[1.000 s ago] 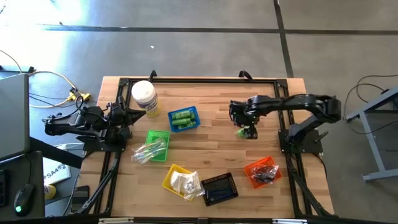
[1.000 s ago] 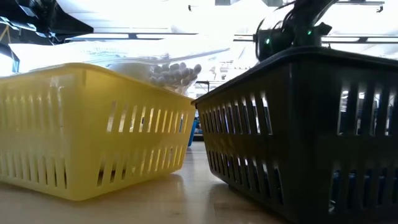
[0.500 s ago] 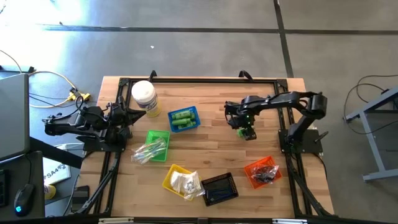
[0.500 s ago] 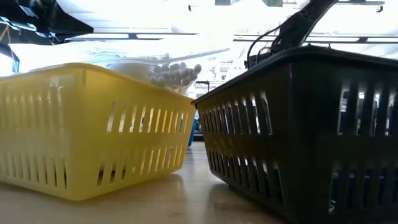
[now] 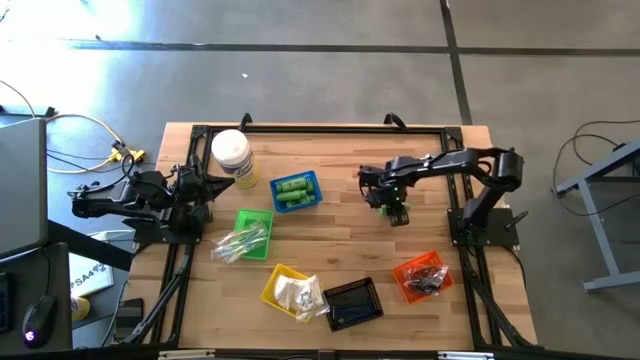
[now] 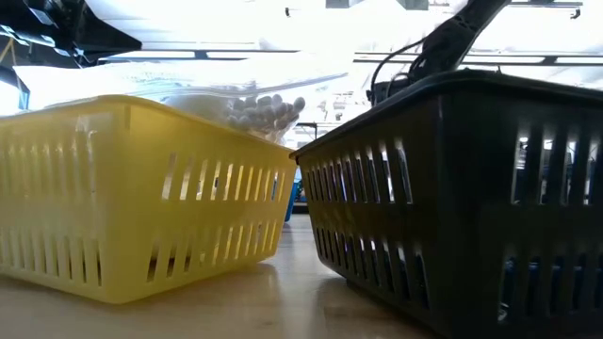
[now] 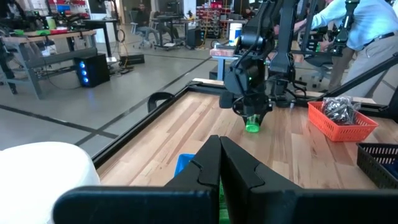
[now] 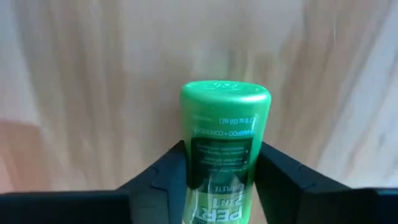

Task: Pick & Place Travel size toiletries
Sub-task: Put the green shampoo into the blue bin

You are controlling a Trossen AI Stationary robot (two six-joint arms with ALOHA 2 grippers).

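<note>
Since a second ago our right arm has drawn in over the middle-right of the table and come down, and our right gripper (image 5: 396,207) now has its two dark fingers (image 8: 171,168) flanking the small bright green plastic bottle (image 8: 224,146), very near or touching its sides; we cannot tell whether the squeeze is firm yet. We see the bottle on the bare wood with its cap end beyond the fingertips; whether it stands or lies we cannot tell. We judge it light, stiff and smooth-skinned, so apt to slip or roll if pinched off-centre; the labelled body between the pads looks the right place to hold. Round the gripper the light butcher-block wooden table (image 5: 340,235) is open on every side, and the small blue mesh basket (image 5: 297,191) already holding green bottles sits well apart toward the left arm, with a free path between. Farther off lie the green mesh basket (image 5: 252,232) of clear sachets, the yellow basket (image 5: 275,283), the black basket (image 5: 353,300) and the orange one (image 5: 420,275), near the front edge. Our left gripper (image 7: 219,167) waits with fingers together beside the big white-lidded jar (image 5: 231,151).
</note>
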